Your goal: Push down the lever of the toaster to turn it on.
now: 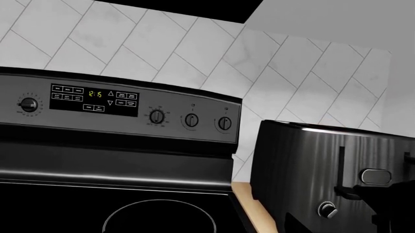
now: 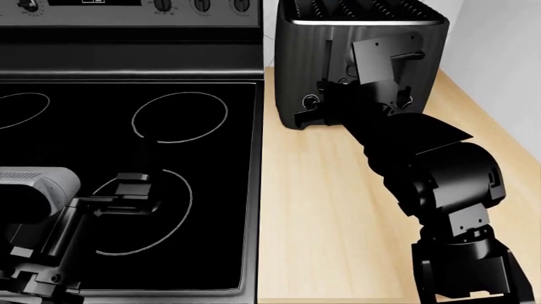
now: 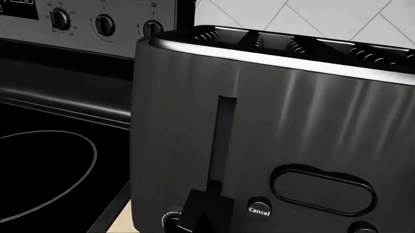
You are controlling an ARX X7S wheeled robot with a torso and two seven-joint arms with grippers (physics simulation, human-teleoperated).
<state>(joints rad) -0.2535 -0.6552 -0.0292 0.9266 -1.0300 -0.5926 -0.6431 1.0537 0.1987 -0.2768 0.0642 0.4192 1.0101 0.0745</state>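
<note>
The black toaster stands on the wooden counter, right of the stove. It also shows in the left wrist view and the right wrist view. Its left lever is a black tab low in its vertical slot, just above the round knob. The lever also shows in the left wrist view. My right gripper is pressed against the toaster's front at that slot. Its black fingers merge with the black front, so I cannot tell how the jaws stand. My left gripper hovers over the stove's front burner, empty as far as I see.
A black glass cooktop fills the left side, with the stove's control panel behind it. The wooden counter runs right of it. A Cancel button sits beside the lever. A tiled wall is behind, and a plain white wall on the right.
</note>
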